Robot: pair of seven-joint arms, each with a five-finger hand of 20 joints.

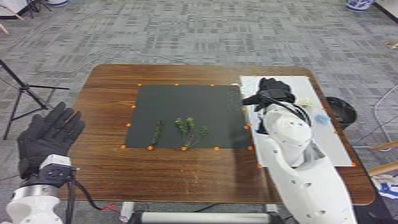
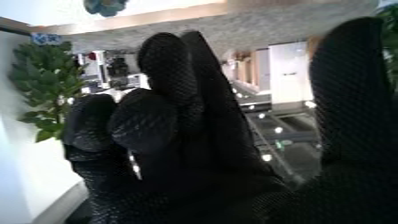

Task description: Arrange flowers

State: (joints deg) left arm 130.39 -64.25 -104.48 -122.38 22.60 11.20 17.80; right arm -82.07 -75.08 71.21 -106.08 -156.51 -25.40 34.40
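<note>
My right hand (image 1: 274,91) is over the upper part of the white sheet (image 1: 331,145), open. Pale yellowish flowers (image 1: 304,101) and a light blue flower (image 1: 321,119) lie beside that arm. On the black mat (image 1: 182,102) are several thin green sprigs (image 1: 186,127), near its front edge. My left hand (image 1: 51,134) stands open beside the table's left edge, fingers straight. In the right wrist view, my right hand (image 2: 191,165) has its thumb apart from the fingers and no held thing visible; a blue flower (image 2: 107,6) and leafy green stems (image 2: 43,85) appear beyond it.
Orange dots border the mat and sheet on the brown table (image 1: 178,172). A dark bin (image 1: 341,111) stands by the table's right edge, and a black tripod (image 1: 25,87) is on the floor at the left.
</note>
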